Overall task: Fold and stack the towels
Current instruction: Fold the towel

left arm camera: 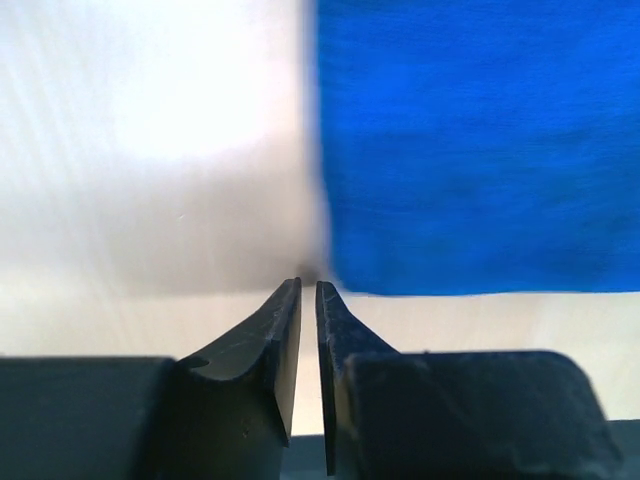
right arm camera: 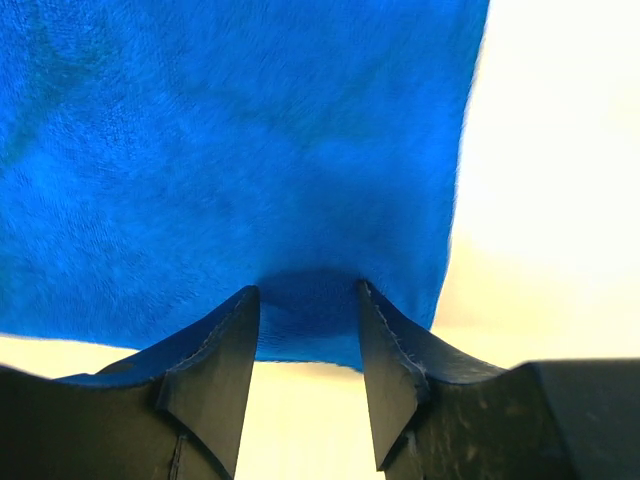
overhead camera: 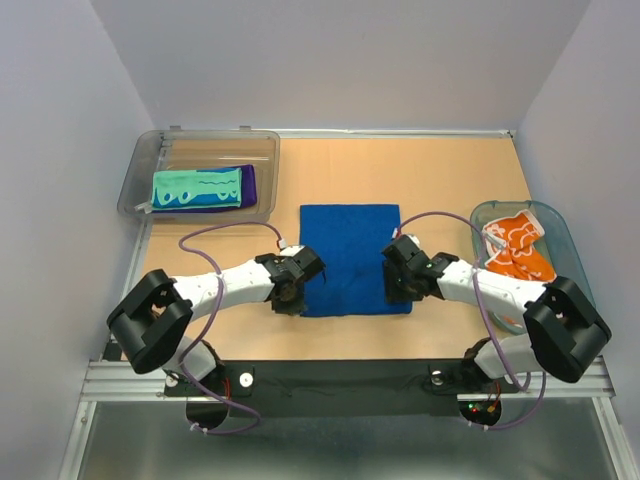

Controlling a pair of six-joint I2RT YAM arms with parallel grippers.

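Blue towel [overhead camera: 352,255] spread flat at the middle of the table [overhead camera: 450,175], its sides roughly square to the table edges and its slightly longer axis running away from the arm bases. The near edge is the one within reach. The left gripper [overhead camera: 290,293] stands at the near-left corner and the right gripper [overhead camera: 402,285] at the near-right corner, so each arm is nearest to its own corner. In the left wrist view the fingers [left arm camera: 285,330] are drawn almost together, with only a thin slit between them. The towel's corner lies just ahead and slightly to the right of the tips, and whether any cloth is caught cannot be told. In the right wrist view the fingers [right arm camera: 225,350] stand apart and straddle the near hem close to its right end. Cloth lies between the tips but is not pinched. Both corners probably need a firm hold before the near edge can be lifted and carried over toward the far edge. The left corner, which sits off-centre from its claw, seems the likelier to slip. A mint green towel [overhead camera: 195,187] lies folded on a purple towel [overhead camera: 251,185] in the grey bin [overhead camera: 140,180] at far left. A white towel with orange prints [overhead camera: 515,250] lies crumpled in the teal basket [overhead camera: 567,240] at right.
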